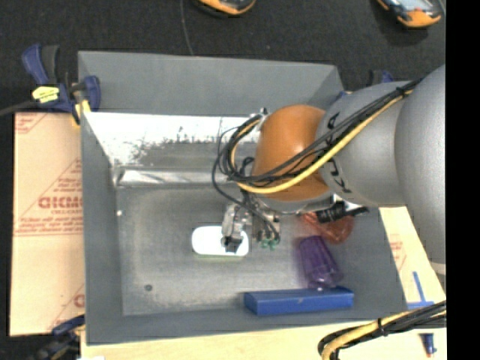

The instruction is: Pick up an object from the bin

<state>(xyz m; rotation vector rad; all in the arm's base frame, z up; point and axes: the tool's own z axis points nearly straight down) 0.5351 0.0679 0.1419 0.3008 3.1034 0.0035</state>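
Up and to the left of the blue bar [298, 301], well apart from it, a white oval thing [214, 242] lies flat on the grey floor of the bin [150, 276]. The gripper [235, 240] is down over the oval's end nearer the bar. Whether the pincer is released or clenched I cannot tell.

The oval looks smooth, rounded and low, probably light, stiff plastic. I judge it slippery, apt to squirt out if pinched at its curved end. Across its narrow width, near the middle, seems the safer hold.

The metal floor is bare and smooth, so the oval would likely slide if nudged. On the oval's side away from the bar the floor is open. Just above the bar's right end lies a purple piece [319, 261], with a reddish clear piece [334, 229] further up from the bar.
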